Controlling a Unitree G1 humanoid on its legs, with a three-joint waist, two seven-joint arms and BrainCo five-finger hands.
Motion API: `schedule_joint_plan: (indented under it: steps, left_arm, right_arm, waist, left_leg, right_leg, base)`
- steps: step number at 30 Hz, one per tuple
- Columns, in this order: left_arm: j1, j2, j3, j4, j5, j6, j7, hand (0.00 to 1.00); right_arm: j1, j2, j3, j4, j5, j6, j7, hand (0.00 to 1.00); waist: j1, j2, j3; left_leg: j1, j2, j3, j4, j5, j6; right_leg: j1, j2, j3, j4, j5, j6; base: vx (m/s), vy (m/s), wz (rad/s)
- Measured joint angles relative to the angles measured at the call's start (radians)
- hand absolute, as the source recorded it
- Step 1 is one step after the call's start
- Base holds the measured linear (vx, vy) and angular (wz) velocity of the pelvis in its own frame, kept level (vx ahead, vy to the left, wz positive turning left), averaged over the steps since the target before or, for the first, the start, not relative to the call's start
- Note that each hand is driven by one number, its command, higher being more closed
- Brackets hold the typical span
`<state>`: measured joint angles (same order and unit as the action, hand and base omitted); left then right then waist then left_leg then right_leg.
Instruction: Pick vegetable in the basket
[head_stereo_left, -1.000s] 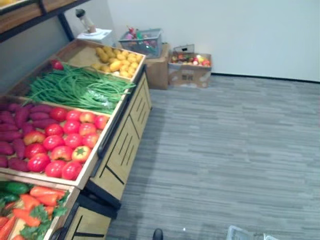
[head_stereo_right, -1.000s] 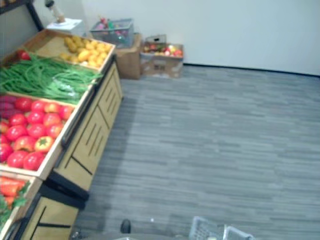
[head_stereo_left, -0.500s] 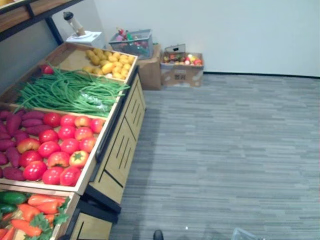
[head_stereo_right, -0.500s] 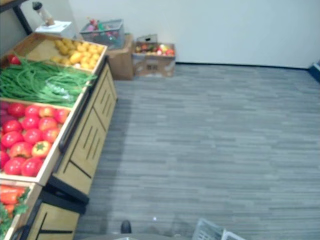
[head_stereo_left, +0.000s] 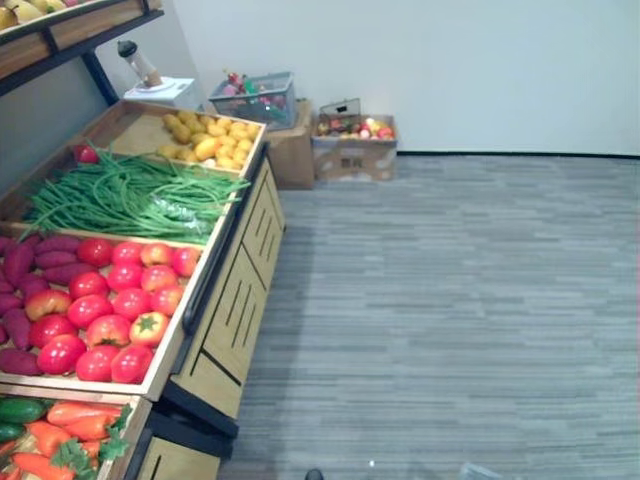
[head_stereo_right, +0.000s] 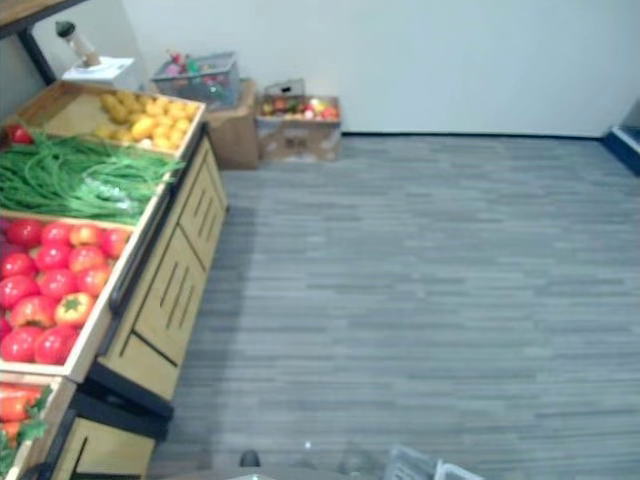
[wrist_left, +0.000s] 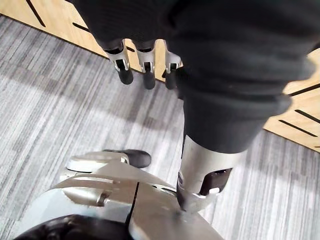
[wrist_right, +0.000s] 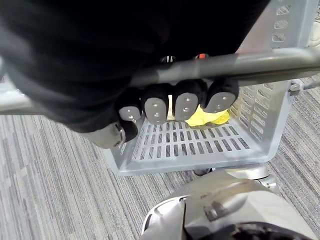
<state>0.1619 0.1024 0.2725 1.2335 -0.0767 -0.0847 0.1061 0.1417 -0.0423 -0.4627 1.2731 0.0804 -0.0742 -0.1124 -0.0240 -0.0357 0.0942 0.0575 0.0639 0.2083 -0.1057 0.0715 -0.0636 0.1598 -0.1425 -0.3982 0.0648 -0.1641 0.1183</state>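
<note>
My right hand (wrist_right: 175, 105) is curled round the grey bar handle (wrist_right: 280, 60) of a pale grey slotted basket (wrist_right: 260, 112), which hangs just above the floor. A yellow vegetable (wrist_right: 210, 118) lies inside it. A corner of the basket (head_stereo_right: 430, 466) shows at the bottom of the right eye view. My left hand (wrist_left: 146, 70) hangs beside the wooden stand with relaxed fingers and holds nothing. The stand's bins hold tomatoes (head_stereo_left: 115, 305), green beans (head_stereo_left: 130, 195), yellow vegetables (head_stereo_left: 210, 140), purple sweet potatoes (head_stereo_left: 40, 262), and carrots (head_stereo_left: 60, 435).
The wooden produce stand (head_stereo_left: 235, 300) runs along my left side with panelled fronts. Against the far wall stand a wire crate (head_stereo_left: 255, 97) and a cardboard box (head_stereo_left: 355, 145) of produce. Grey plank floor (head_stereo_left: 450, 300) stretches to the right.
The whole picture has shifted, so the camera has moved: the stand sits further left and the basket corner lower. Nothing on the stand has moved.
</note>
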Motion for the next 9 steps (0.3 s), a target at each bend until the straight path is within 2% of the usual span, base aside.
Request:
schedule_joint_plan:
  steps: [9]
  left_arm:
    - [0.0, 0.001, 0.001, 0.003, 0.0, 0.0, 0.0, 0.0]
  right_arm:
    - [-0.004, 0.0, 0.004, 0.003, -0.001, 0.001, 0.0, 1.0]
  waist:
    - [0.001, -0.003, -0.002]
  left_leg:
    - [0.007, -0.005, 0.006, 0.0, -0.003, 0.0]
  right_leg:
    - [0.011, 0.002, 0.002, -0.011, 0.005, -0.003]
  base:
    - [0.04, 0.0, -0.01]
